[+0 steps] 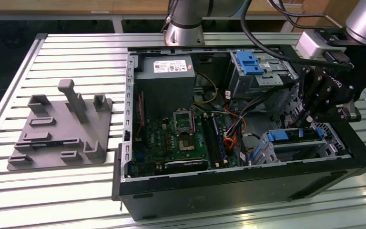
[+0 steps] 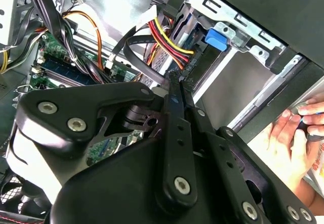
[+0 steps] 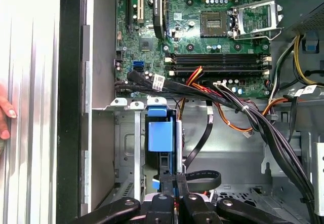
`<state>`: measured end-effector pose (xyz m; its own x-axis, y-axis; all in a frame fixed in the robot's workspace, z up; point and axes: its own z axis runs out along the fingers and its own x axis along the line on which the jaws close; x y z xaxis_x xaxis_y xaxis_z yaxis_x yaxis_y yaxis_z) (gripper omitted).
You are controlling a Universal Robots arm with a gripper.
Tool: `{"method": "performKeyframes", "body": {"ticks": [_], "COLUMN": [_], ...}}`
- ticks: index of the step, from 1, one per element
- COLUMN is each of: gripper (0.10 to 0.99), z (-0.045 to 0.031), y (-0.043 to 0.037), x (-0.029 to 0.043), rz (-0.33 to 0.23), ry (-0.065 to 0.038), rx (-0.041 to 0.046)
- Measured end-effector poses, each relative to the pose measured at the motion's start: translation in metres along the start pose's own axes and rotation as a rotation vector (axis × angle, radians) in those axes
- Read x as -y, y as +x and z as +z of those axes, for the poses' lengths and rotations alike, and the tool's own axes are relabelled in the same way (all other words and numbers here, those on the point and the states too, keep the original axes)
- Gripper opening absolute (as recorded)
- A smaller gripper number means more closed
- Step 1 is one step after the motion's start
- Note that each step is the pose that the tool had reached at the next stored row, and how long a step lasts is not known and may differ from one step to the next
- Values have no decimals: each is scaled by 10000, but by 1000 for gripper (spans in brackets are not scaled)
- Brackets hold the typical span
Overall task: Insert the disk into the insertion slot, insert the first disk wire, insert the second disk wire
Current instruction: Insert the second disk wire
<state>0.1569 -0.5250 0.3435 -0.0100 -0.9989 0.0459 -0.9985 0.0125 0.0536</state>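
Note:
The disk lies inside the insertion slot, a small grey metal cage at the case's corner on the exterior view's right. Its blue carrier shows in both wrist views. My gripper hangs just above the cage. Its fingers are pressed together, and the end of a black flat disk wire sits between their tips. In the second wrist view the same black wire curves in to the gripper. A red, yellow and black wire bundle runs close beside it.
The open computer case holds the motherboard, a grey power supply and a taller bay with a blue latch. A grey fixture plate lies on the slatted table. A person's hand rests outside the case wall.

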Motion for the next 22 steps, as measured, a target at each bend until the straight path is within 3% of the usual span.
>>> {"method": "performKeyframes", "body": {"ticks": [22], "gripper": [141], "z": [28], "y": [47], "x": [11], "rz": [123], "ry": [-6], "rx": [9]}}
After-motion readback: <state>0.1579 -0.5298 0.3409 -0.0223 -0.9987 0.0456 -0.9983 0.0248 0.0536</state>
